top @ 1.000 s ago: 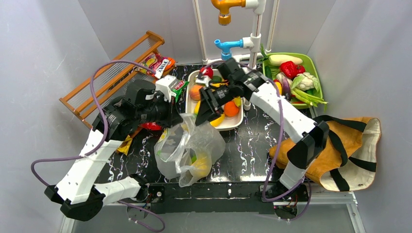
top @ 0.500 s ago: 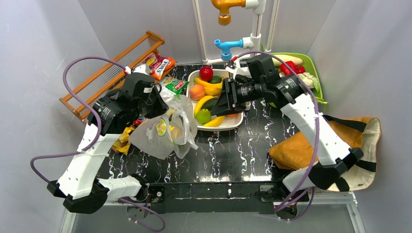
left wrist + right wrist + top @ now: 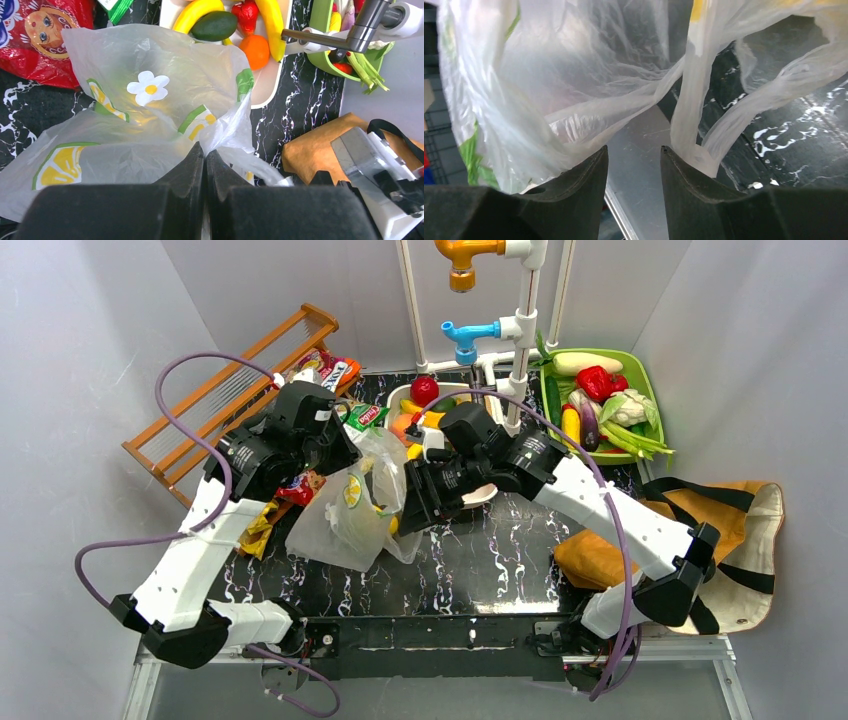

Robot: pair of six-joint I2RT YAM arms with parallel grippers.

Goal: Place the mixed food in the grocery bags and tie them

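Left jaws clamp the clear lemon-printed plastic bag (image 3: 150, 115), propping its mouth up. Right jaws hang parted, empty, beside its handle (image 3: 689, 100).

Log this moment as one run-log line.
phase: bagging | left gripper: shut on plastic bag | right gripper: open beside bag handle | white tray: holds fruit | cloth tote: lying at right

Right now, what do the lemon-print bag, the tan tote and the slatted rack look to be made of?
Lemon-print bag: thin glossy plastic film; it crinkles and is see-through. Tan tote: seemingly matte cloth, slumped in soft folds, black straps. Slatted rack: probably varnished wood, by its warm brown sheen; grain too small to tell.
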